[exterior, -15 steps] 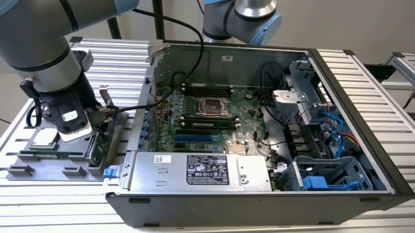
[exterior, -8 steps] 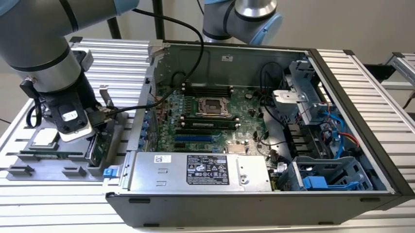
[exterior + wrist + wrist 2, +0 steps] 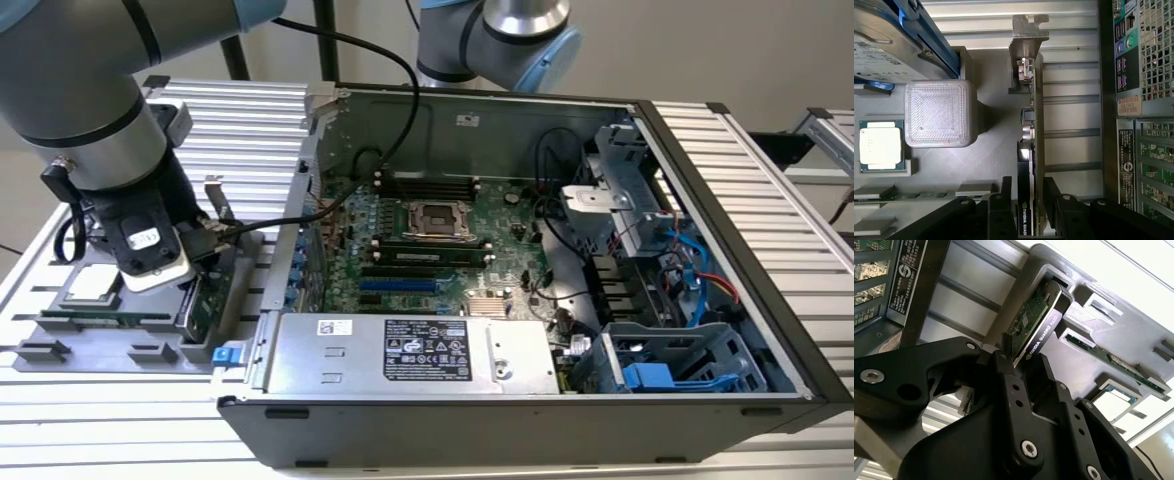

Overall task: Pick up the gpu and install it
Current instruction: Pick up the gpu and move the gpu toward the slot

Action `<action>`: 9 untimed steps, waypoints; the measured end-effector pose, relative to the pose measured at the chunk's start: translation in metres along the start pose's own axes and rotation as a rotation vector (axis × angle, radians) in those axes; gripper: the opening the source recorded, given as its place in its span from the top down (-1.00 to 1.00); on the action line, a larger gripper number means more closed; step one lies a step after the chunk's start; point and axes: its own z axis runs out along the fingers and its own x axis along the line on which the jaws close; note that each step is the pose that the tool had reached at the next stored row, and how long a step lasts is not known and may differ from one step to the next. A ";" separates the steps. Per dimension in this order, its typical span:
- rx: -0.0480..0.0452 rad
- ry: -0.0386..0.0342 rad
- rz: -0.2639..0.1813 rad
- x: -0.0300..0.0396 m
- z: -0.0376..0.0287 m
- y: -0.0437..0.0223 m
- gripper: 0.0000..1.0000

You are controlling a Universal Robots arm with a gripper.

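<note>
Gray tray (image 3: 989, 160) holds gpu (image 3: 1037, 125) on edge; first wrist view shows end effector (image 3: 1028, 186) spread astride it.

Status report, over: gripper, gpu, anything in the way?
Gripper astride gpu, grasp unconfirmed. It stands on edge in grey holder, not lifted. Hard drive nearby, apart.

Your exterior view looks down at an angle onto the open computer case (image 3: 534, 440), with the arm (image 3: 94, 110) at the frame's upper left. Your 2 wrist views ride close behind the gripper (image 3: 1029, 200) (image 3: 1021, 362); both share the gpu (image 3: 1033, 140) (image 3: 1036, 322) in its grey holder (image 3: 989, 160) (image 3: 1081, 320).
</note>
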 end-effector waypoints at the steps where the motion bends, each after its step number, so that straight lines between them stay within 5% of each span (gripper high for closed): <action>1: 0.0000 0.0000 0.000 0.0000 0.0000 0.0000 -1.00; 3: 0.0000 0.0000 0.000 0.0000 0.0000 0.0000 -1.00; 4: 0.0000 0.0000 0.000 0.0000 0.0000 0.0000 1.00; 9: 0.0001 0.0001 0.000 0.0000 0.0000 0.0000 1.00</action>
